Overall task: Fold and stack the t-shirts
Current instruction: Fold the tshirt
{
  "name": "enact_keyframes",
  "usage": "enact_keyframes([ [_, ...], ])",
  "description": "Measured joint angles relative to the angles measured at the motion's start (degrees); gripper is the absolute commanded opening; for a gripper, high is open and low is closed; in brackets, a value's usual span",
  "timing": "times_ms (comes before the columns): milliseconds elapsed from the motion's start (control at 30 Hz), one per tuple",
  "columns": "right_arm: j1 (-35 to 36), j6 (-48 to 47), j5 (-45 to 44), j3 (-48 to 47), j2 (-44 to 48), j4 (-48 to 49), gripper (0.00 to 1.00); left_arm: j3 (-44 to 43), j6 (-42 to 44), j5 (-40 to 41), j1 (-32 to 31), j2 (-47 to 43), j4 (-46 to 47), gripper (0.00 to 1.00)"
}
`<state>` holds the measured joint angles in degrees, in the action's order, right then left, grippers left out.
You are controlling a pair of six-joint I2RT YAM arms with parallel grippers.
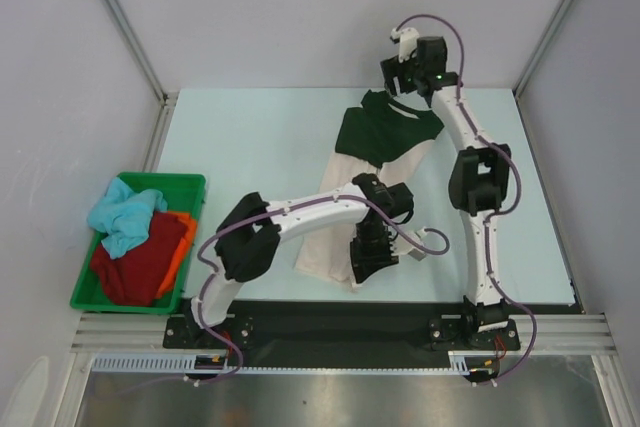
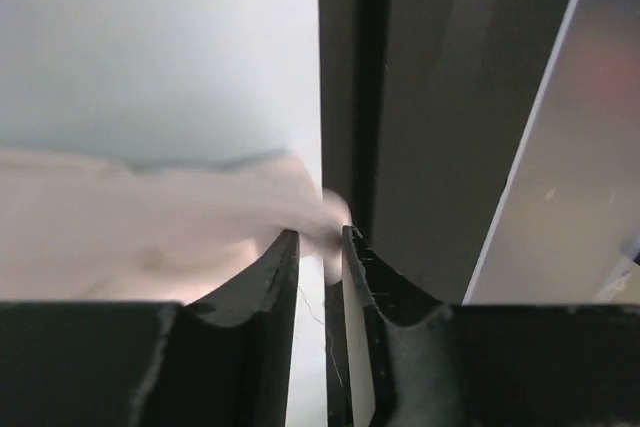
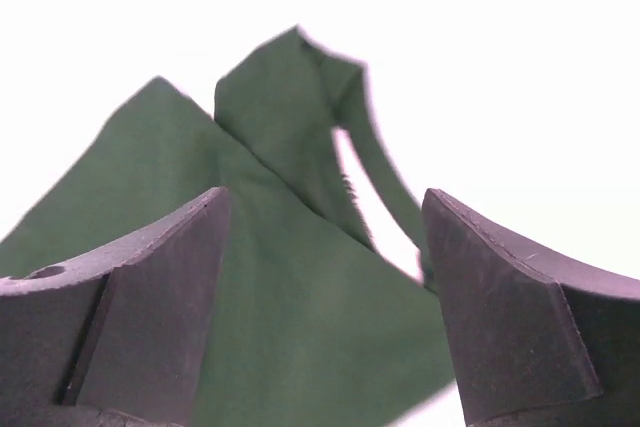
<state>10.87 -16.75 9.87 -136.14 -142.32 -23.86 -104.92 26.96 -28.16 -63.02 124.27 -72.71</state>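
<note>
Overhead: right gripper (image 3: 325,209) released, jaws wide, dark green part of the t-shirt (image 1: 385,132) spread just at its 6 o'clock, joined to the cream part. Left gripper (image 2: 320,233) narrowly parted at the cream hem, shirt running toward 10 o'clock.

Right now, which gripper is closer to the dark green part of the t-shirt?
Right. The right gripper hangs open over the dark green collar end of the t-shirt; the left gripper sits at the near hem of its cream part, short of the green part.
</note>
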Motion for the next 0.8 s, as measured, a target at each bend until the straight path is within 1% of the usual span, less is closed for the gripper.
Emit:
enact_keyframes([
  [33,-0.46,0.57,0.02,1.64,3.28,-0.04,0.84,1.73,-0.15,0.74,0.0,-2.54,-0.13,0.34],
  [67,-1.01,1.22,0.15,3.74,6.78,0.17,0.84,2.71,-0.28,1.25,-0.02,-4.46,-0.33,0.45],
  [100,-1.53,2.16,0.46,6.73,10.75,0.81,0.84,3.3,-0.44,2.16,-0.02,-6.69,-0.66,0.71],
  [133,-1.95,2.84,0.79,9.42,13.9,0.87,0.84,3.37,-0.63,3.52,-0.02,-8.85,-0.61,0.76],
  [167,-2.71,3.56,1.62,13.14,18.1,0.98,0.83,3.37,-1.44,4.87,0.0,-10.99,-0.17,0.79],
  [233,-3.93,4.72,3.41,18.58,23.78,0.72,0.81,3.34,-2.1,7.3,0.37,-15.19,0.76,0.81],
  [333,-6.4,6.67,6.71,25.05,27.67,0.2,0.8,3.78,-3.67,8.28,2.6,-19.28,2.21,0.82],
  [400,-8.44,8.7,8.96,30.29,28.28,-0.55,0.79,5.84,-5.57,8.37,6.29,-21.0,3.87,0.79],
  [533,-13.2,11.19,11.98,38.4,26.56,-3.52,0.77,12.33,-11.1,6.62,18.38,-21.16,8.15,0.71],
  [600,-15.54,12.02,12.81,39.43,24.83,-5.16,0.76,14.6,-13.81,6.1,24.68,-20.13,9.31,0.67],
  [667,-17.11,12.31,13.35,39.45,23.69,-5.7,0.76,15.87,-16.06,4.87,29.64,-18.64,10.49,0.66],
  [700,-17.49,12.31,13.57,39.45,23.43,-5.75,0.76,16.39,-16.9,3.89,31.41,-17.81,10.93,0.66],
  [800,-17.73,12.33,14.53,39.34,23.04,-5.62,0.75,18.08,-18.53,1.38,34.01,-15.47,11.69,0.67],
])
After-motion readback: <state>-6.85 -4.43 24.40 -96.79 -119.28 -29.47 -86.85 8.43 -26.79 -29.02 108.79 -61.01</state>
